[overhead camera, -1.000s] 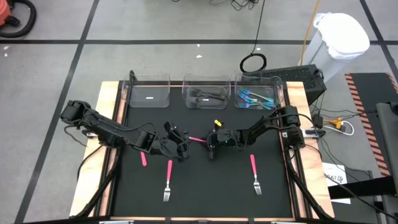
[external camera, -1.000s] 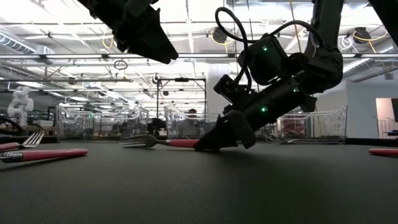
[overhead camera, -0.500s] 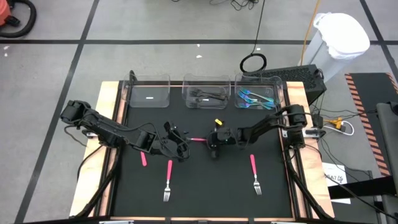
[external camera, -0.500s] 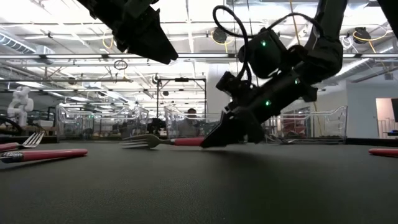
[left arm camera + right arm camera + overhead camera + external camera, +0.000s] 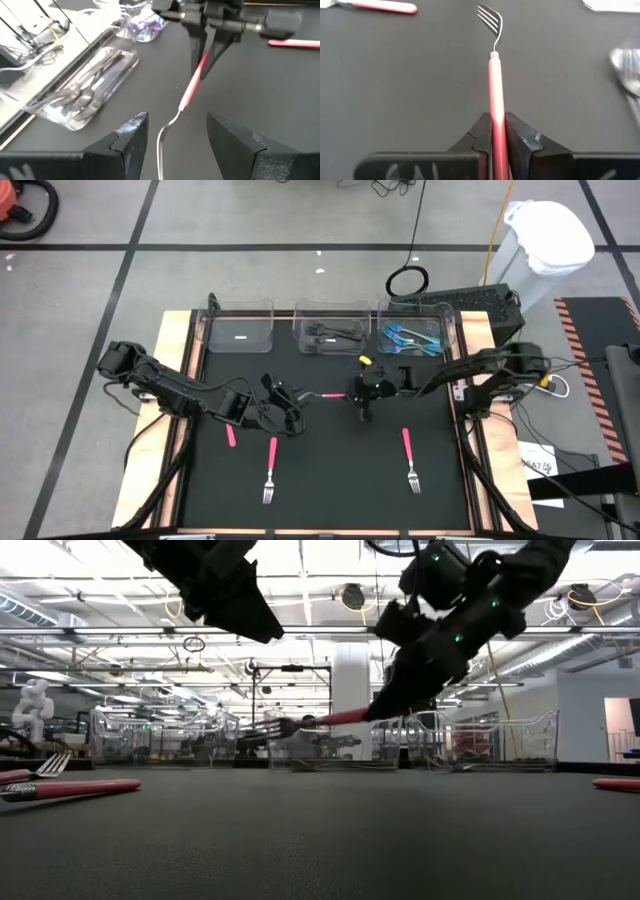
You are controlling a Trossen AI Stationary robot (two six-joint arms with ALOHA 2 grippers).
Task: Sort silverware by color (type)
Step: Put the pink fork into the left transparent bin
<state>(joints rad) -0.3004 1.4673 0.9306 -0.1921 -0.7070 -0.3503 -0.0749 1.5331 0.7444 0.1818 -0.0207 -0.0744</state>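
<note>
High view: the right gripper (image 5: pixel 362 391) is clamped on the handle of a pink-handled fork (image 5: pixel 328 395), held clear of the black mat (image 5: pixel 330 470) near its centre, tines toward the left gripper (image 5: pixel 285 402), whose fingers stand apart and empty just beside them. Three clear bins (image 5: pixel 322 330) line the far edge; two more pink-handled forks (image 5: pixel 270 470) lie on the mat nearer the front.

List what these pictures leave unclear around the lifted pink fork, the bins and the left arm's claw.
- Pink fork: its handle end is hidden between the right claw's fingers in the right wrist view.
- Black silverware in the middle bin: too small in the high view to count.
- Left bin: the pale item inside is too small to identify.
- Left claw: open, its finger bases cut off by the left wrist picture's edge.
</note>
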